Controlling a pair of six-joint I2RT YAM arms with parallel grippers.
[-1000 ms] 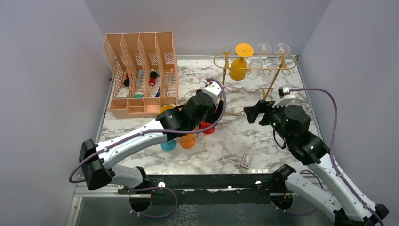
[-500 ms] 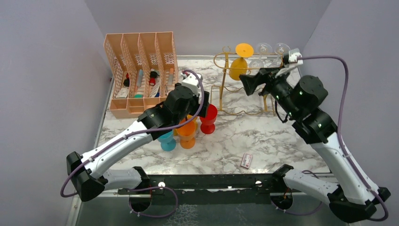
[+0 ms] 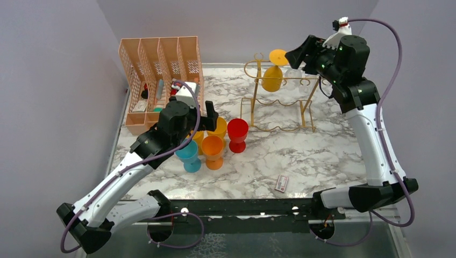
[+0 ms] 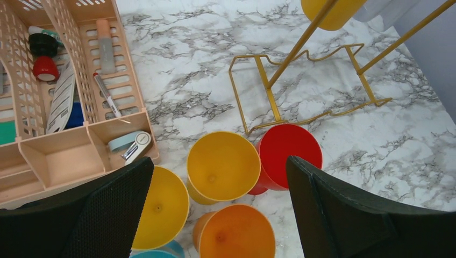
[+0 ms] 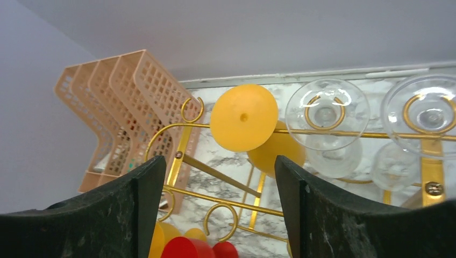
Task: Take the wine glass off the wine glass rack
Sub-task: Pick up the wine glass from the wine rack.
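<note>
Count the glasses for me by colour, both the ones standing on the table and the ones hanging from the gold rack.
Yellow glasses: 3 (2 standing, 1 hanging)
Orange glass: 1
Red glass: 1
Blue glass: 1
Clear glasses: 2 (both hanging)
Total: 8

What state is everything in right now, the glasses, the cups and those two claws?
Wine glass rack: standing upright.
Yellow wine glass: hanging upside down on the rack.
Clear wine glasses: hanging upside down too.
Red cup, orange cup, yellow cups: upright, empty.
Left jaws: open, empty, above the cups.
Right jaws: open, empty, over the rack.
</note>
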